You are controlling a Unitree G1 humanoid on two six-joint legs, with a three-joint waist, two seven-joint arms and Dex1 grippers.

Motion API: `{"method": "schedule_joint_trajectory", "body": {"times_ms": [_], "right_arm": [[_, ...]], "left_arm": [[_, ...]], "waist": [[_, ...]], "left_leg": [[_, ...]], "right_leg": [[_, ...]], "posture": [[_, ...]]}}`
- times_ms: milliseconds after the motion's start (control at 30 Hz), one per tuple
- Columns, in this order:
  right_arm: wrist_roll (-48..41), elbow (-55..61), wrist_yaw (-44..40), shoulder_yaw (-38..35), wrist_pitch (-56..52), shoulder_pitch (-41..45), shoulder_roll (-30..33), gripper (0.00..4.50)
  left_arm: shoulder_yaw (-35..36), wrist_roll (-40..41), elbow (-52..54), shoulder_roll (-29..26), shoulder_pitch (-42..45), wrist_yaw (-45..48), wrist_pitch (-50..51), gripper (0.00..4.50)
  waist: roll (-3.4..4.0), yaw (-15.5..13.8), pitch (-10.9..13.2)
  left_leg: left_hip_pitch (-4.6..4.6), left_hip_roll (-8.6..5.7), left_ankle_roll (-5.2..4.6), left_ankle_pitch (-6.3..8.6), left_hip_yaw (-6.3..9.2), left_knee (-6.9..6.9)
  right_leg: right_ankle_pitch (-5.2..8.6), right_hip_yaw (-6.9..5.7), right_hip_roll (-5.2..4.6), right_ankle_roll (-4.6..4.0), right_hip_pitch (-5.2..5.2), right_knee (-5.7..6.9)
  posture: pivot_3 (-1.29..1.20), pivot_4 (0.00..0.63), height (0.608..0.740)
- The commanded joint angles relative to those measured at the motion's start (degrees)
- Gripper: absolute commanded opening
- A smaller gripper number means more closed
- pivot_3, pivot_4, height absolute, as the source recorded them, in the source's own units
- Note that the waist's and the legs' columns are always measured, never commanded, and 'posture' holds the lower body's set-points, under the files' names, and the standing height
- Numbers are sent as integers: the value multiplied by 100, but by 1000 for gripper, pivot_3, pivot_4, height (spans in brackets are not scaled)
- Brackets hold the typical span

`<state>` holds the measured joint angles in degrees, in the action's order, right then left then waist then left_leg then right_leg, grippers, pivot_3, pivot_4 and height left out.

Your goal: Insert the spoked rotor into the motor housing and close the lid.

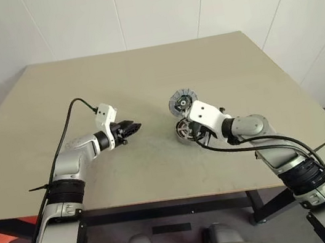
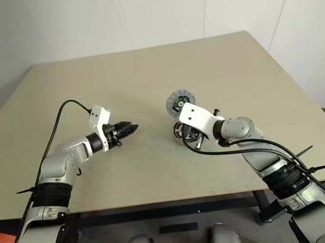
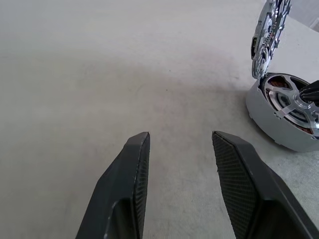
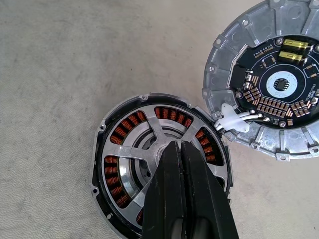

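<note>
The motor housing point(image 4: 98, 149) lies on the table point(image 1: 142, 75), with copper windings showing through the silver spoked rotor point(image 4: 130, 152) seated inside it. My right gripper point(image 4: 179, 144) is shut, and its tips rest on the rotor's hub. The lid point(image 4: 269, 84) stands tilted open at the housing's far edge, with its black circuit face showing. White wires point(image 4: 234, 121) join the lid to the housing. My left gripper point(image 1: 137, 126) hovers open and empty over bare table to the left of the housing point(image 3: 269, 119), pointing toward it.
Pale walls stand behind the table's far edge. A black cable point(image 1: 66, 125) loops from my left wrist, and another cable point(image 1: 260, 142) runs along my right forearm.
</note>
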<state>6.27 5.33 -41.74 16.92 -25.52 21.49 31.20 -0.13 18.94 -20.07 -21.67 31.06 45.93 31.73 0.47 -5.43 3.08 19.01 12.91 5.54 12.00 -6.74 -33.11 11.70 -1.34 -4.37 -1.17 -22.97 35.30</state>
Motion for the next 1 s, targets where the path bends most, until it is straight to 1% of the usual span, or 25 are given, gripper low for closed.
{"method": "schedule_joint_trajectory", "body": {"times_ms": [33,333,467,600,733,1000], "right_arm": [[-29,183,-117,-141,-28,154,140,26],[-115,340,-49,-507,-179,685,265,26],[-128,123,-100,-467,-122,513,286,26],[-220,-238,-94,-375,-63,243,89,26],[-69,-718,11,-235,175,90,-3,26],[-133,-240,-47,-458,133,281,124,26]], "left_arm": [[101,43,165,-34,58,-10,-49,2116],[94,46,171,5,36,-14,-61,2116],[97,43,166,1,35,-12,-66,2116],[99,38,157,-6,38,-10,-72,2116],[104,43,177,-12,38,-10,-62,2116],[140,57,218,-35,2,-32,-37,2116]], "waist": [[0,-3,0],[4,-4,3],[4,-4,3],[4,-4,3],[4,17,3],[5,5,4]], "left_leg": [[2,0,-1,-1,0,0],[24,1,-4,0,0,2],[24,0,-4,0,0,2],[25,0,-4,1,0,2],[23,0,-4,1,0,2],[19,1,-4,0,-2,2]], "right_leg": [[0,0,0,0,0,0],[-1,-1,3,-1,-21,-2],[-1,-2,2,-1,-20,-3],[-1,-2,2,-2,-20,-3],[-1,-1,2,-2,-20,-3],[-1,-1,2,-2,-19,-1]], "posture": [[0,0,740],[0,0,740],[0,0,740],[0,0,740],[0,0,740],[0,0,740]]}}
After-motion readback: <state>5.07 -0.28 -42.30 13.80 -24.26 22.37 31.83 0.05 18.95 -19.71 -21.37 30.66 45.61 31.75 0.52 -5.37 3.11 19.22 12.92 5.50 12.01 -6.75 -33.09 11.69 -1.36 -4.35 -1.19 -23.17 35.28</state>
